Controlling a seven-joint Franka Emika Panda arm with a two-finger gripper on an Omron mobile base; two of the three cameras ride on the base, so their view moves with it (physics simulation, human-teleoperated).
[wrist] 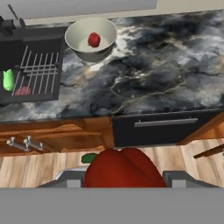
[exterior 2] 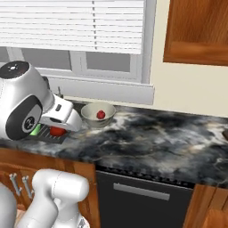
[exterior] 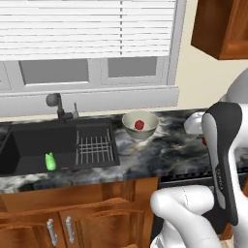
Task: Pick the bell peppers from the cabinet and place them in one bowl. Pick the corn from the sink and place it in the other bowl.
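Observation:
My gripper (wrist: 124,175) is shut on a glossy red bell pepper (wrist: 122,168), which bulges between the two fingers in the hand view. The hand hovers above the floor in front of the counter, looking down at it. From the left base view the gripper (exterior: 201,138) hangs right of the pale grey-beige bowl (exterior: 145,134) with the pepper (exterior: 204,141) peeking out behind the arm. A second bell pepper (exterior: 139,124) (wrist: 93,39) lies in that bowl (wrist: 87,54). The green corn (exterior: 50,161) (wrist: 8,80) rests in the black sink (exterior: 29,145). The cabinet (exterior: 223,29) hangs at the upper right. The other bowl is out of view.
A ribbed wire drain rack (exterior: 94,149) sits on the sink's right side, with a flat reddish-pink disc (wrist: 24,91) beneath it. The black tap (exterior: 55,104) stands behind the basin. Dark marbled counter (wrist: 166,74) stretches right of the bowl, above a black drawer front (wrist: 166,127).

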